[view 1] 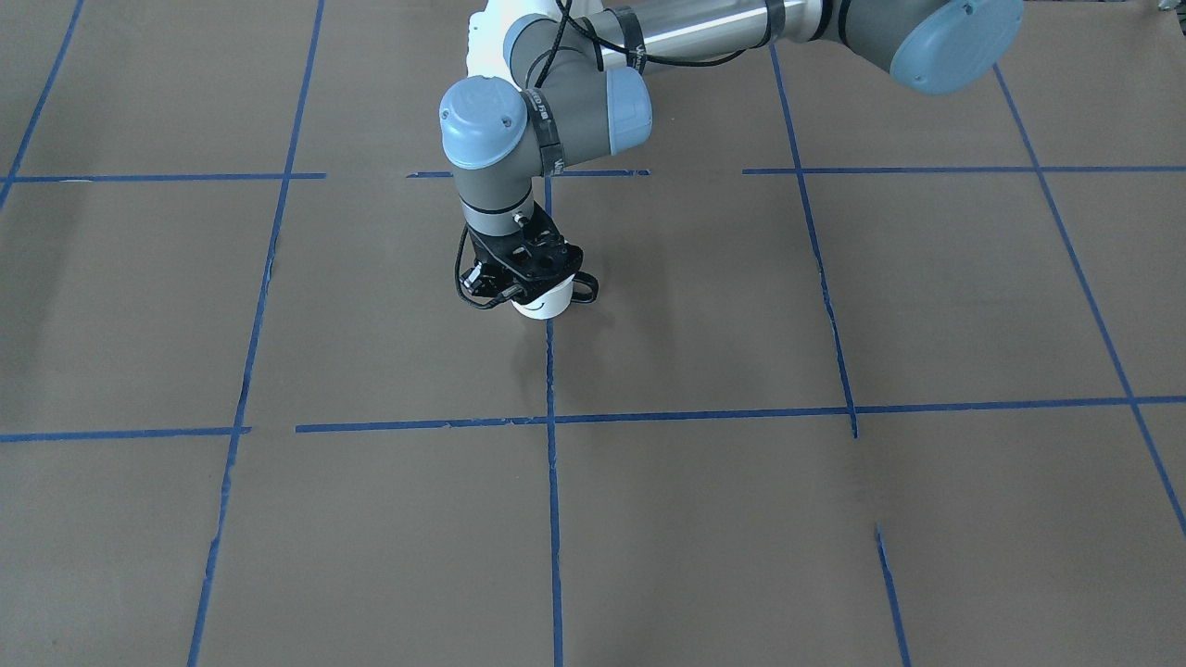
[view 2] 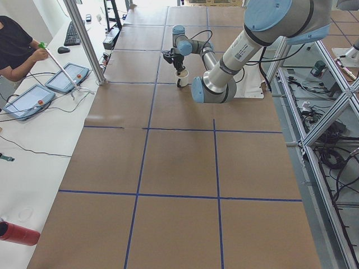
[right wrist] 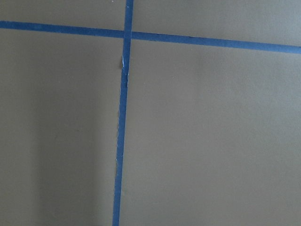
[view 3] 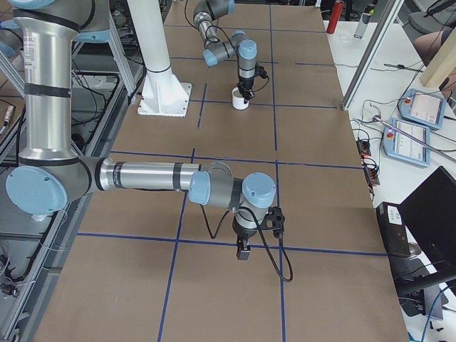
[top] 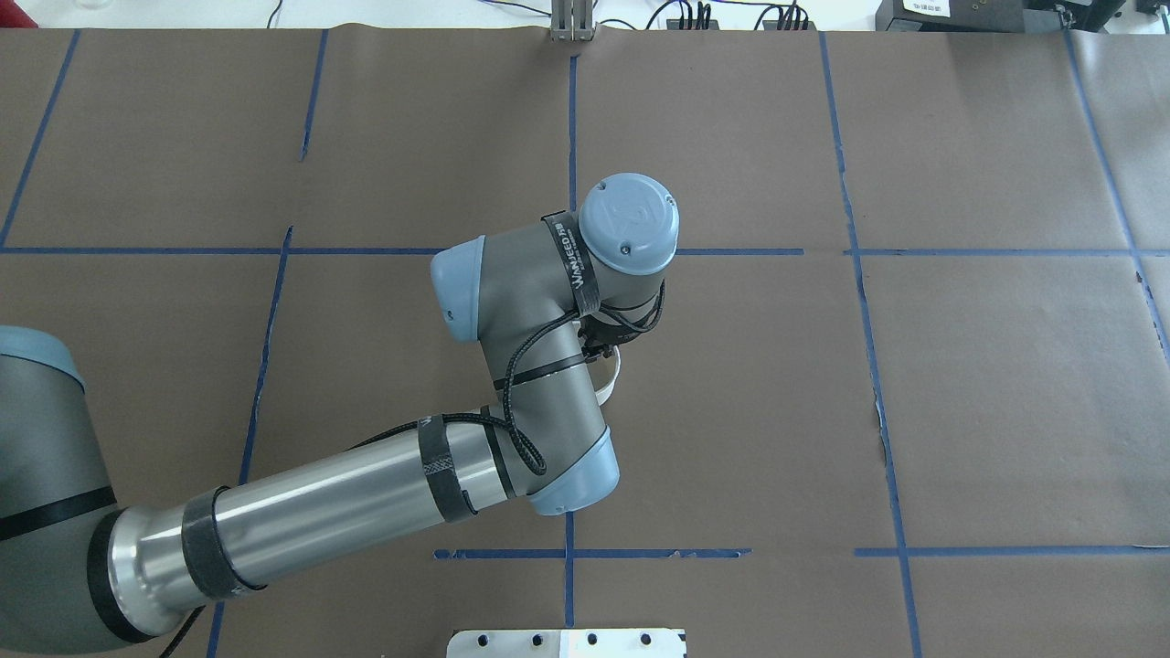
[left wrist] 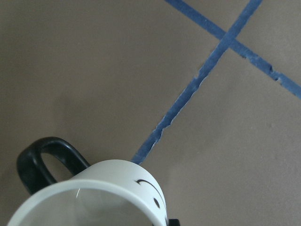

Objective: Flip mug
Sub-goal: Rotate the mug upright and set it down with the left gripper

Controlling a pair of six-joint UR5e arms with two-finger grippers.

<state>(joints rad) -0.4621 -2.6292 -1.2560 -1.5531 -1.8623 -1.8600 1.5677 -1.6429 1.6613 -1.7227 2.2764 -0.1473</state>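
Our left gripper (view 1: 528,289) pinches the rim of the small white enamel smiley mug (view 1: 547,306). The grasp seems made, and next we release it. The right gripper (view 3: 243,251) is empty; whether it is open or closed we cannot tell.

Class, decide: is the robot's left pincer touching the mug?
Touching. The front-facing view shows the left pincer clamped on the rim of the mug, with no gap.

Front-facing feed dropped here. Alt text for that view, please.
The left arm reaches in from the top right, its gripper down on the top of the white mug, handle pointing view-right. It grips the rim. Brown table with blue tape lines.
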